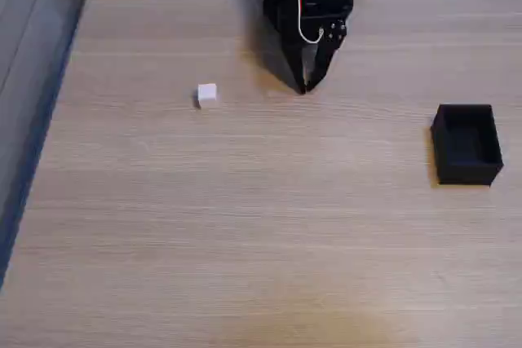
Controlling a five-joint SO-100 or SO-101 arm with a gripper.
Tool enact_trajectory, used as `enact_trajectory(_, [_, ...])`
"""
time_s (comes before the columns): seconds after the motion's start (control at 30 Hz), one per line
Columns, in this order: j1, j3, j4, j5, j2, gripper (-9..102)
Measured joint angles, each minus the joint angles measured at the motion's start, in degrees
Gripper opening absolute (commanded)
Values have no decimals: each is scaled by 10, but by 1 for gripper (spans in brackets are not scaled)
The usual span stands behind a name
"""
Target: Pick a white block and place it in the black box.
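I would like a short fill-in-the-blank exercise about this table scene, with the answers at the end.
1. In the fixed view, the white block lies to the ____ of the gripper.
2. The black box has nothing inside; it is ____.
3. The block rests on the wooden ____.
4. The gripper holds ____.

Answers: left; empty; table; nothing

Pale wood-grain table [245, 226], matt black box [466, 146], smooth white block [207, 94].
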Motion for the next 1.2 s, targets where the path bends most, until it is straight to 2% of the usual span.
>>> enact_trajectory(1.2, [8,0,-1,-7,0,0])
